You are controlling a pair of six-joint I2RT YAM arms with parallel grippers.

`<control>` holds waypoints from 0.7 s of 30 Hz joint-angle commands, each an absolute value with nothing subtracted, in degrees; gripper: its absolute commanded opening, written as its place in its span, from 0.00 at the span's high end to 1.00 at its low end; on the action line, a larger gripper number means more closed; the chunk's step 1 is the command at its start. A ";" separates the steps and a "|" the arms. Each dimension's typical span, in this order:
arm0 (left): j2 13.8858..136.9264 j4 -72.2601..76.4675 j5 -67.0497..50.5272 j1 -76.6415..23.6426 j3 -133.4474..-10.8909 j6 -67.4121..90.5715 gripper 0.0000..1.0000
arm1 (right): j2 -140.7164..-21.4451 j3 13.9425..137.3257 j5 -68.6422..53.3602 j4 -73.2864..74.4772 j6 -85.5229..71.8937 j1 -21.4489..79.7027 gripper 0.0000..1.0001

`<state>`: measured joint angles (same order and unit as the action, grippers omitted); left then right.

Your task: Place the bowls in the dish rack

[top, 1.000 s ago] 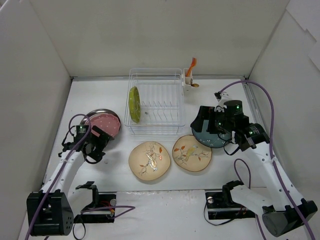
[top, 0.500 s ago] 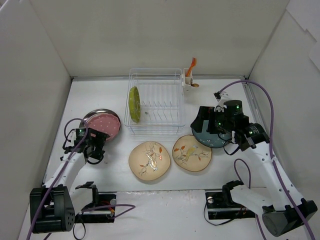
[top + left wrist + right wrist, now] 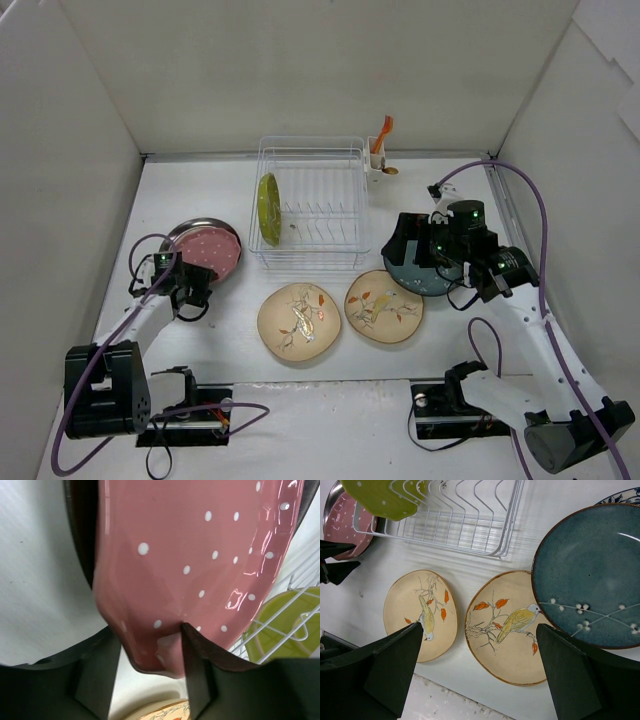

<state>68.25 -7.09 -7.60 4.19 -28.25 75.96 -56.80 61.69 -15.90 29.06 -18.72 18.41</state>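
Note:
The pink bowl (image 3: pixel 210 250) with white dots lies in a dark grey bowl (image 3: pixel 172 236) at the left. My left gripper (image 3: pixel 190 284) is at its near rim. In the left wrist view (image 3: pixel 150 630) the jaws are closing on the pink bowl's rim (image 3: pixel 190 555). The lime green bowl (image 3: pixel 268 208) stands upright in the white wire dish rack (image 3: pixel 335 152). Two cream bird-print bowls (image 3: pixel 299 318) (image 3: pixel 383 306) lie in front of the rack. The dark teal bowl (image 3: pixel 428 280) lies at the right. My right gripper (image 3: pixel 405 240) is open and empty above it and shows in the right wrist view (image 3: pixel 480 627).
A white utensil cup (image 3: pixel 376 170) with an orange utensil hangs on the rack's far right corner. The rim of a blue-patterned dish (image 3: pixel 625 494) shows beyond the teal bowl. White walls close in the left, back and right.
My left gripper has lowered and is closing on the pink bowl's near rim. The bowls and the right arm have not moved.

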 commanded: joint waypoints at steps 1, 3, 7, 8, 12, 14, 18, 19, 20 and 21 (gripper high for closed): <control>68.29 -4.39 -6.85 4.57 -30.50 76.91 0.56 | -57.04 62.49 -15.20 27.60 -17.58 18.28 0.06; 68.12 -5.27 -6.77 4.57 -30.76 76.90 0.65 | -57.13 62.49 -15.03 27.60 -17.58 18.28 0.06; 66.80 -7.47 -6.42 4.57 -31.20 76.99 0.74 | -57.39 62.75 -15.21 27.60 -17.67 18.46 0.06; 65.84 -7.91 -6.42 4.57 -31.29 77.08 0.75 | -57.57 62.75 -15.21 27.60 -17.58 18.46 0.06; 63.11 -11.33 -5.98 4.57 -31.46 77.26 0.78 | -57.83 63.02 -15.29 27.60 -17.49 18.37 0.06; 61.35 -12.65 -5.19 5.09 -31.81 76.99 0.79 | -58.09 63.02 -15.55 27.60 -17.49 18.37 0.06; 58.98 -15.90 -5.01 5.62 -32.17 76.47 0.82 | -58.45 63.19 -16.00 27.60 -17.67 18.28 0.06; 58.37 -16.26 -4.92 6.15 -32.52 76.12 0.82 | -58.45 63.11 -16.17 27.51 -17.67 18.37 0.06; 58.27 -17.13 -4.92 6.15 -32.87 75.77 0.82 | -58.53 63.19 -16.08 27.51 -17.67 18.28 0.06; 58.10 -17.49 -4.83 6.76 -33.13 75.15 0.82 | -58.62 63.19 -16.17 27.51 -17.67 18.37 0.06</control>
<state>60.03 -16.91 -4.64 5.89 -28.73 76.88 -58.08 61.69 -15.92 29.06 -18.28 18.41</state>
